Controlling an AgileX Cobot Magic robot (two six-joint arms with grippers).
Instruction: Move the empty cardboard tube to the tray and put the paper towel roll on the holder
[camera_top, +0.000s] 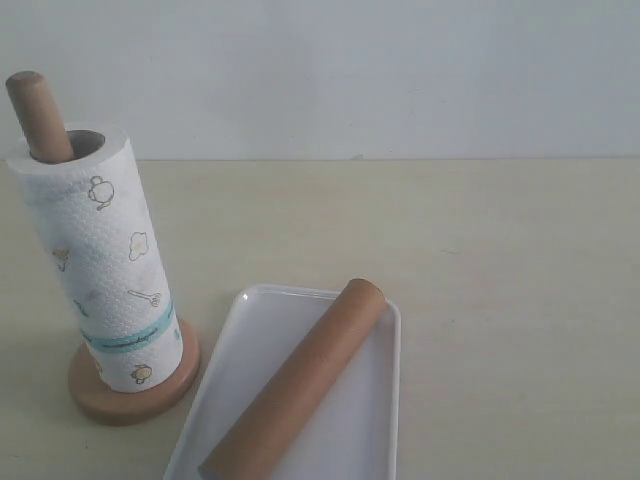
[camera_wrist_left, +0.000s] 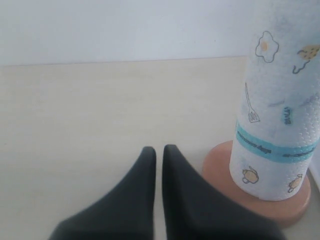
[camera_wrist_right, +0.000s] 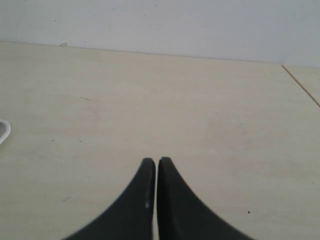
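Observation:
The paper towel roll (camera_top: 105, 270) stands upright on the wooden holder (camera_top: 135, 400), whose dowel top (camera_top: 35, 110) pokes out of the roll's core. The brown cardboard tube (camera_top: 300, 385) lies slantwise in the white tray (camera_top: 235, 345), one end resting on the tray's far rim. Neither gripper shows in the exterior view. In the left wrist view my left gripper (camera_wrist_left: 159, 149) is shut and empty, just beside the holder's base (camera_wrist_left: 220, 165) and the roll (camera_wrist_left: 280, 115). My right gripper (camera_wrist_right: 156, 160) is shut and empty over bare table.
The pale wooden table (camera_top: 500, 260) runs back to a white wall (camera_top: 350, 70). A corner of the tray (camera_wrist_right: 3, 131) shows at the edge of the right wrist view. A seam or table edge (camera_wrist_right: 300, 85) shows at the far side of that view.

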